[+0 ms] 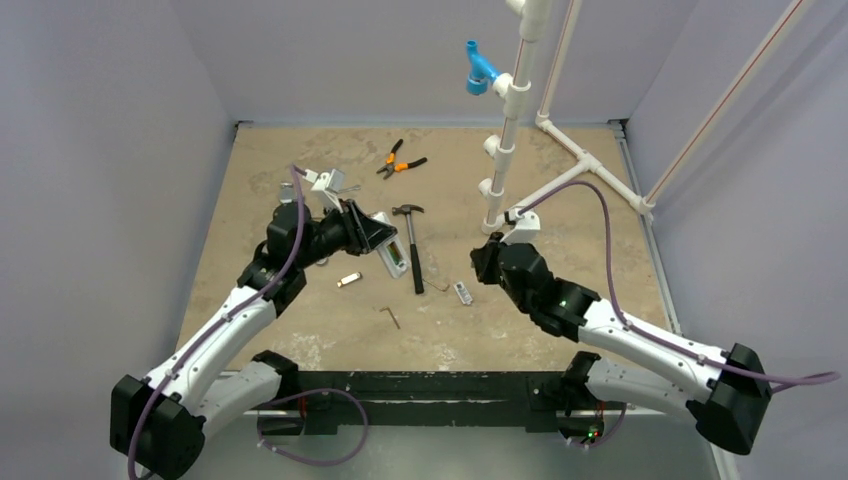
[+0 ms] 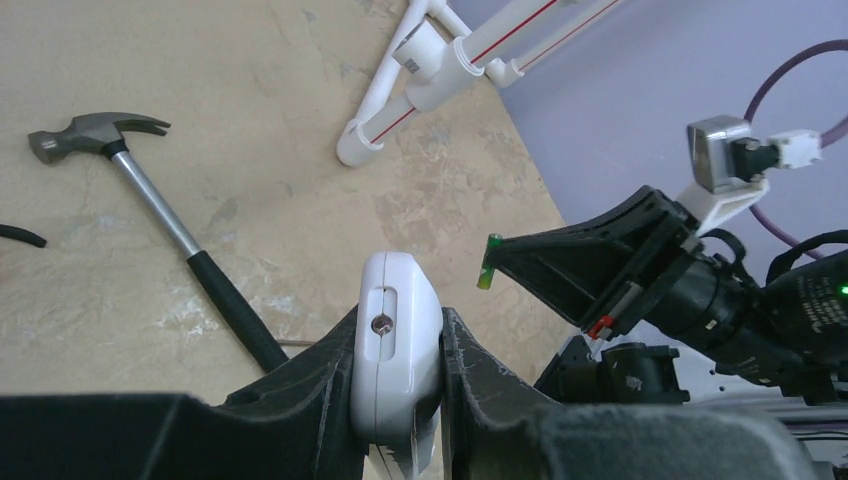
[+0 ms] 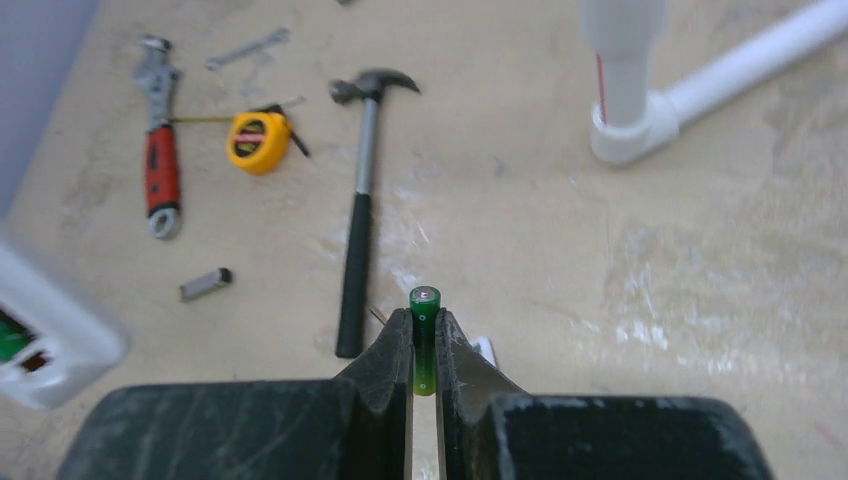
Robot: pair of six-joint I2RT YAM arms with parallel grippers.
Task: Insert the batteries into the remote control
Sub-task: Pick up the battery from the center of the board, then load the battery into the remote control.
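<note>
The white remote control (image 2: 397, 345) is clamped end-on between my left gripper's (image 2: 397, 322) fingers and held above the table. From above, the remote control (image 1: 392, 250) slants down from the left gripper (image 1: 372, 232), and green shows in its open back. In the right wrist view the remote control (image 3: 45, 335) is a blur at the left edge with green inside. My right gripper (image 3: 424, 322) is shut on one green battery (image 3: 424, 300), whose top pokes out past the fingertips. The right gripper (image 1: 480, 262) hangs to the right of the remote, a gap apart. The battery's tip (image 2: 489, 272) also shows in the left wrist view.
A hammer (image 1: 411, 250) lies between the grippers. A silver clip-like piece (image 1: 348, 280), a hex key (image 1: 390, 316) and a small grey piece (image 1: 462, 292) lie nearer the front. Orange pliers (image 1: 400, 162) lie at the back; the white pipe frame (image 1: 560, 170) stands at the back right. A tape measure (image 3: 258, 140) and a wrench (image 3: 160, 170) lie far left.
</note>
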